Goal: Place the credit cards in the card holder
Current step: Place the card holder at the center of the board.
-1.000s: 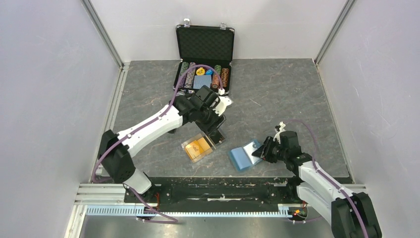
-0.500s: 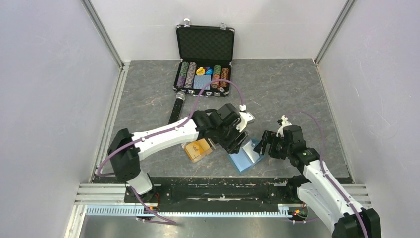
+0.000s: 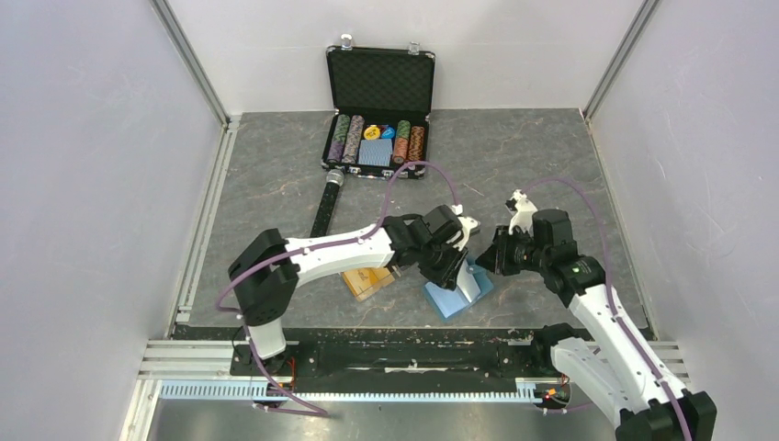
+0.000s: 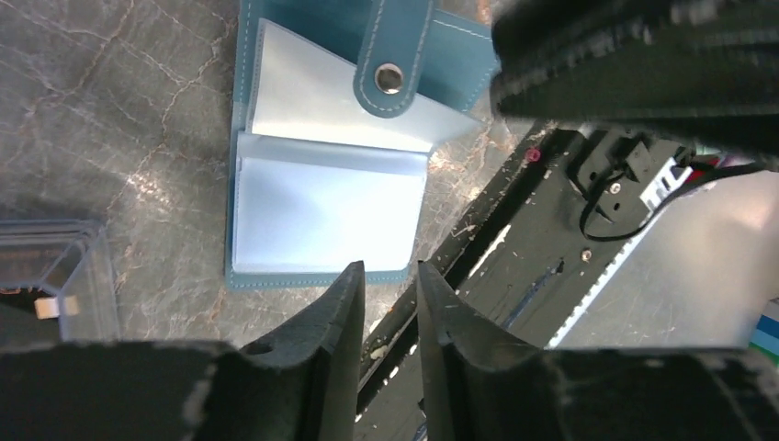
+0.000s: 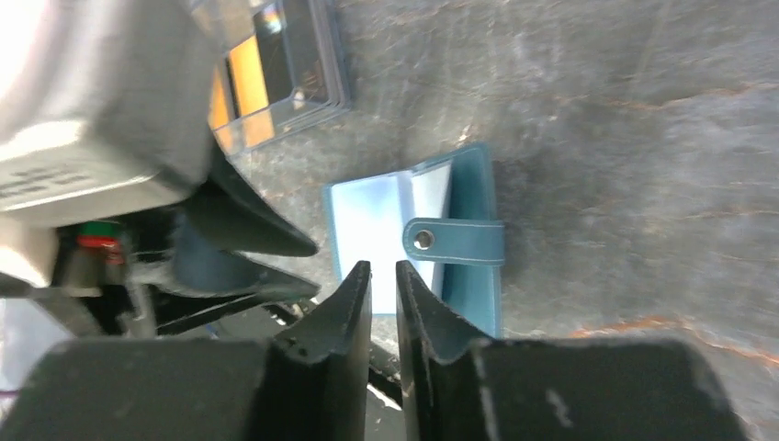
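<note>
Over the open teal leather card holder [image 4: 321, 211], our left gripper [image 4: 389, 271] and right gripper [image 5: 382, 268] hang narrowly parted, seemingly empty; orange cards [image 3: 366, 281] at nine o'clock.

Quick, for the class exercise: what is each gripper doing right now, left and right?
Left gripper: jaws a narrow gap apart, holding nothing.
Right gripper: jaws a narrow gap apart, holding nothing.

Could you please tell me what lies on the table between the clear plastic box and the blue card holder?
Only bare grey tabletop separates the clear box and the card holder, as the left wrist view shows; the right wrist view agrees.
</note>
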Motion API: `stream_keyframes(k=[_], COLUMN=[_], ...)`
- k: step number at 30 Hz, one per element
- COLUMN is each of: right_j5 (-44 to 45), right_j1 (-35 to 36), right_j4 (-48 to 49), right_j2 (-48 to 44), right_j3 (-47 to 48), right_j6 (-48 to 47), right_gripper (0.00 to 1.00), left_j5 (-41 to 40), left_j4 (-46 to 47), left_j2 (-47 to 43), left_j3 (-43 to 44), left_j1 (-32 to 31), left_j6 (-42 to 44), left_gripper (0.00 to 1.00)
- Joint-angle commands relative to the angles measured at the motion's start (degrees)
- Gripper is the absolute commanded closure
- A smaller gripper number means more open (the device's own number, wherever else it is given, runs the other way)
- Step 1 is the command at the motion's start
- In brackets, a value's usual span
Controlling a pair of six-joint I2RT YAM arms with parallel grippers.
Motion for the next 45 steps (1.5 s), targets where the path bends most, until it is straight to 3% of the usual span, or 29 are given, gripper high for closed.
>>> stream_keyframes(k=[1, 4, 7, 13, 18, 22, 31, 37, 45], right_j5=[-9.44, -13.74, -14.86, -3.01, 5.54, 10.80, 7.64, -2.60, -7.34], right_j1=[-0.09, 0.00, 0.29, 0.31, 0.27, 0.31, 0.29, 0.31, 0.31], right_j4=[4.91, 9.19, 11.91, 13.19, 18.02, 15.92, 8.18, 11.58, 11.38], right_j2=[2.14, 3.91, 5.72, 11.46, 18.62, 22.57, 17.60, 14.31, 9.67], right_j3=[-4.59, -9.52, -12.52, -13.21, -15.11, -16.50, -17.72, -25.58, -27.34], right_j6=[0.25, 1.10, 1.28, -1.04, -2.16, -4.18, 3.45, 12.76, 17.74], right_gripper=[0.91, 0.99, 1.00, 1.00, 1.00, 1.00, 1.00, 1.00, 1.00], left_j5=[0.07, -0.86, -0.95, -0.09, -1.03, -3.18, -10.26, -12.40, -15.33], left_j4=[4.06, 3.63, 2.85, 1.17, -4.68, -7.06, -13.70, -17.56, -19.17], left_j2=[3.80, 6.02, 7.78, 11.46, 15.77, 17.48, 20.51, 23.81, 24.50], left_j3=[-0.22, -0.39, -0.70, -0.93, 2.71, 3.56, 8.59, 12.90, 15.30], left_j1=[-0.23, -0.23, -0.23, -0.88, -1.87, -1.94, -1.80, -0.94, 1.11], left_j6=[-8.34, -10.43, -11.32, -10.73, -6.71, -5.02, -0.37, 1.95, 2.57], left_gripper=[0.72, 0.84, 0.91, 0.97, 0.98, 0.98, 0.98, 0.98, 0.98])
